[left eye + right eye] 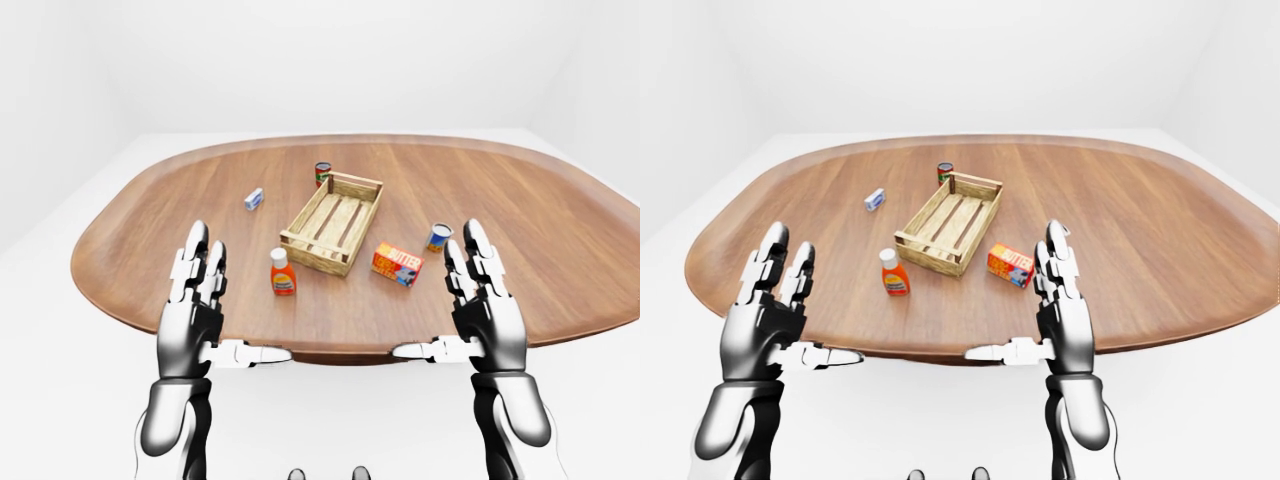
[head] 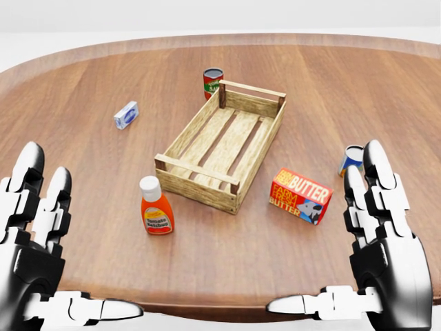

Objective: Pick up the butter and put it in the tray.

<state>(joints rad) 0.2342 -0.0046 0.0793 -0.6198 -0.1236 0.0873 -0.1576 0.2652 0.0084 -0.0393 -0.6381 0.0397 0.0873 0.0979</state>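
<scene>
Head view, working from its left edge: your left hand (image 2: 38, 255) is raised by the table's near edge, fingers spread straight and thumb pointing inward, holding nothing. Up and to its right lies a small blue-and-white packet (image 2: 126, 114), and nearer you the ketchup bottle (image 2: 156, 206) stands upright just beside the near left corner of the tray (image 2: 180, 139). The tray is a slatted wooden crate with nothing in it, its length running diagonally from lower left to upper right, with a red can (image 2: 212, 83) standing close to its upper corner.

The butter (image 2: 299, 196) lies on the wood just right of the tray's near end, apart from it, its long axis slanting down to the right. Your right hand (image 2: 379, 248) is likewise wide open and empty, and the butter sits left of and slightly below its fingertips (image 2: 375, 160), far closer than to the left hand. So reach with the right, I'd say, and close across the short sides. A blue can (image 2: 350, 160) stands half hidden behind those fingers; mind it on approach.
</scene>
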